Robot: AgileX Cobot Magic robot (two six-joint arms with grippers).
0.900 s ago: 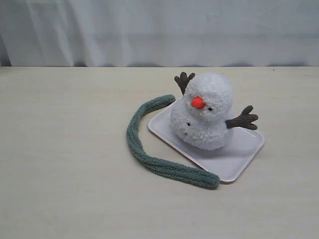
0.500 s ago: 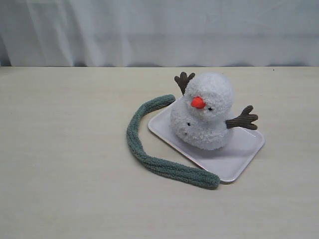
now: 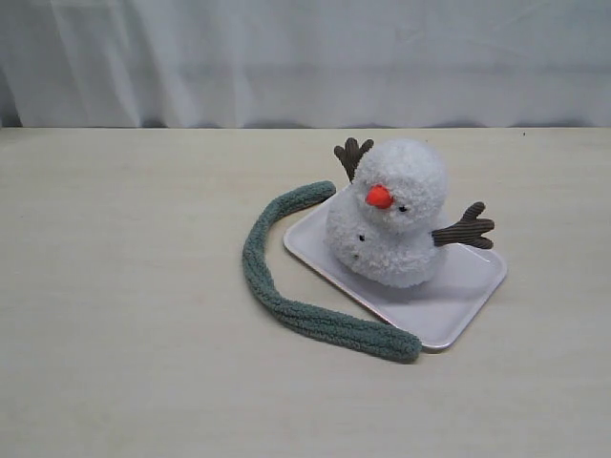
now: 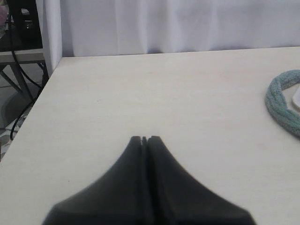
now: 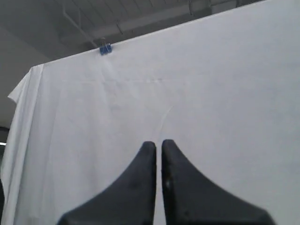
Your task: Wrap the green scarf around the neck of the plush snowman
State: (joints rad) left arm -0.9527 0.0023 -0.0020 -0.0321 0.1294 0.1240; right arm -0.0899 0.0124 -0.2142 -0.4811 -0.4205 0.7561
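Your left gripper (image 4: 144, 139) hovers over the bare table (image 3: 124, 286), jaws pressed together with nothing between them. The right gripper (image 5: 158, 145) points at the curtain (image 5: 225, 93), jaws closed to a sliver and also empty.

The scarf (image 3: 263, 286) lies flat on the table, bowed out on the left side of the tray (image 3: 468, 286), with both ends meeting the tray's edge. None of it is on the snowman (image 3: 391, 215), which sits on the tray.

Watch these risks:
- **Weak grip:** the scarf is thick and fuzzy, so a shallow pinch may catch only fibres and drop it mid-lift.
- **Dragging:** pull it across the tray and the tray will likely slide, or the soft snowman will tip.
- **Snagging:** the twig arms stick out on both sides, so a low pass can catch on them.
- **Slipping:** the neck is barely a narrowing, so a loose wrap may slump onto the body.
- **Right arm:** it is aimed away from the scene — bring it round slowly.
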